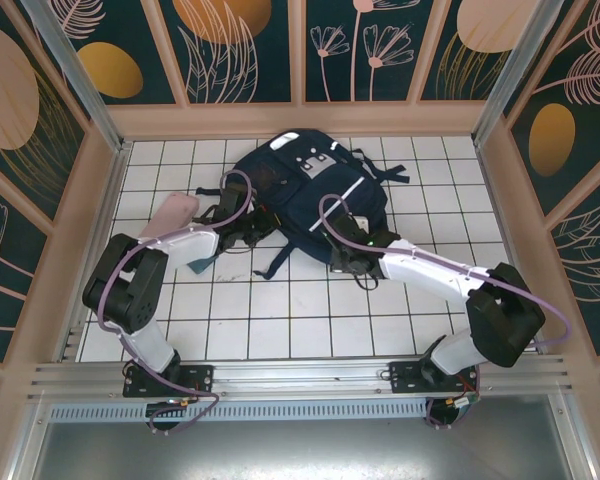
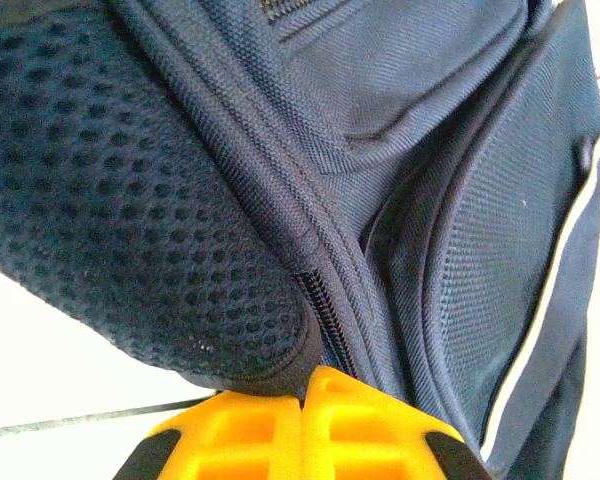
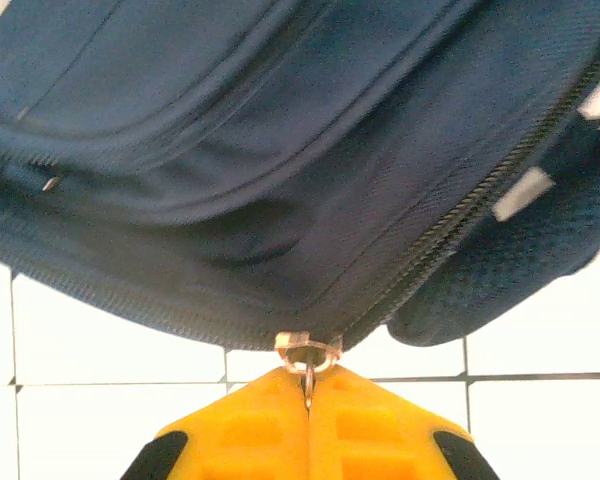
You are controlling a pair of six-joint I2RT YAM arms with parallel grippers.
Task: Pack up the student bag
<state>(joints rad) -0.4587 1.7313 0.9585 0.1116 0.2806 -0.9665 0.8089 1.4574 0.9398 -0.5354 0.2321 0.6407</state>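
Between the fingertips of the right gripper (image 3: 308,378) sits a small metal zip pull (image 3: 307,352), and the jaws are pinched tight on it. Just above it the zip (image 3: 460,225) runs up and to the right along the lower edge of the student bag (image 3: 280,150). The bag lies flat on the tiled table (image 3: 100,420), directly ahead of both grippers.

The pull is thin and held only at its tip. My worry is that a tug off the line of the teeth would twist it out of the pinch, or jam the slider on the slack cloth bunched beside it.

Across the bag, the left gripper (image 2: 305,390) is also closed, its tips pressed to the seam below the mesh pad (image 2: 110,200). Whether cloth is caught between them I cannot tell. If that side has no real hold, the whole bag would likely slide across the tiles with the pull instead of the zip running. Loose straps (image 1: 265,262) trail near both arms and could snag.
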